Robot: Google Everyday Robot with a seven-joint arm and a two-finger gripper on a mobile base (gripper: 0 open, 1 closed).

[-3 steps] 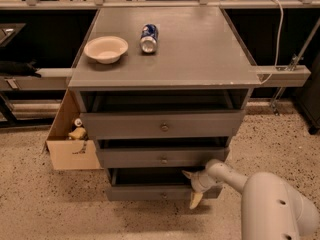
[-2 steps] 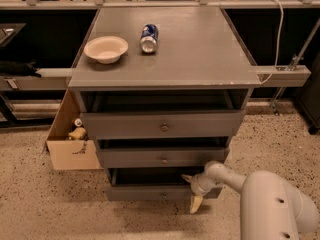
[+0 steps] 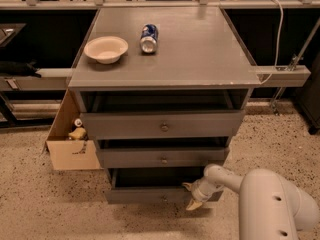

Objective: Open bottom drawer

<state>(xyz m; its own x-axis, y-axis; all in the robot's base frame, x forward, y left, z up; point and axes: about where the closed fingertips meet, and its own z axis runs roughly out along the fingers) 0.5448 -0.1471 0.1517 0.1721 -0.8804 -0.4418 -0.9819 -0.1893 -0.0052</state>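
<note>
The bottom drawer (image 3: 145, 194) is the lowest of three grey drawers in the cabinet. It stands pulled out a little, and its dark inside (image 3: 150, 177) shows behind its slim front. Its small round knob (image 3: 164, 198) is at the centre of the front. My gripper (image 3: 191, 196) is at the right part of this drawer front, to the right of the knob. Its tan fingers are spread, one (image 3: 188, 186) at the front's top edge and one at the bottom edge. The white arm (image 3: 270, 204) reaches in from the lower right.
The middle drawer (image 3: 162, 157) and the top drawer (image 3: 162, 125) are each out a little. A white bowl (image 3: 105, 49) and a lying blue can (image 3: 149, 37) are on the cabinet top. An open cardboard box (image 3: 70, 144) stands at the cabinet's left on the speckled floor.
The bottom drawer front has come out slightly toward the camera. My gripper has moved with it, a little down and left in view.
</note>
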